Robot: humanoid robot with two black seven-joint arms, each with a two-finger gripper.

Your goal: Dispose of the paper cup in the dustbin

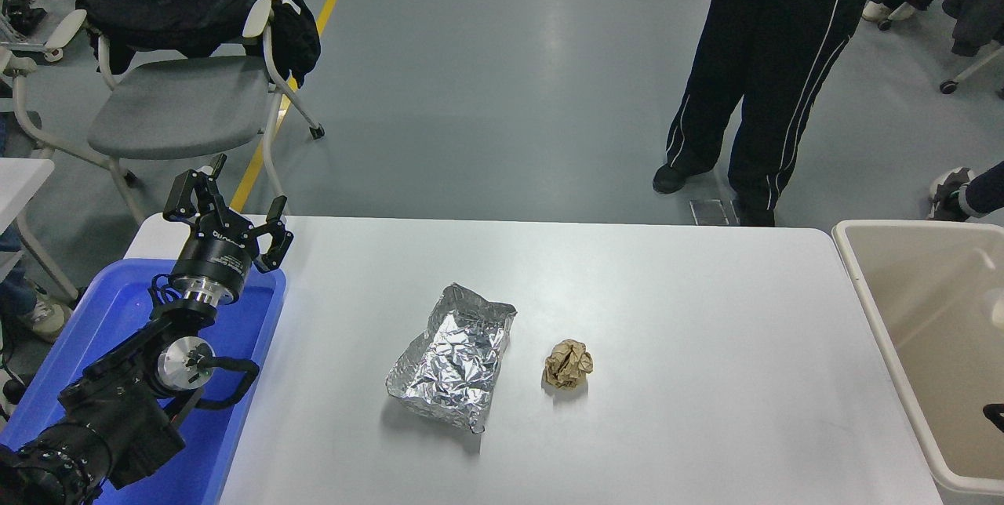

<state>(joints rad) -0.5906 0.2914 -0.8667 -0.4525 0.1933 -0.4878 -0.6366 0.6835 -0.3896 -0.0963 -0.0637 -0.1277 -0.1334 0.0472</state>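
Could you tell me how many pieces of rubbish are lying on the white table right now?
2: the crumpled foil near the table's middle and the brown paper ball just right of it, apart.

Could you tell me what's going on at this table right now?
The right arm is at the dustbin with the paper cup at this moment. The left gripper is parked open over the blue tray; only a dark tip at the right edge shows of the right arm. A foil piece and a brown paper ball lie on the table. Only a white bit of the paper cup is visible; the dustbin stands at the right.

Cut off at the right edge: dustbin [878, 309], white bit [996, 307] of the paper cup inside, black part [994, 414] of the right gripper.
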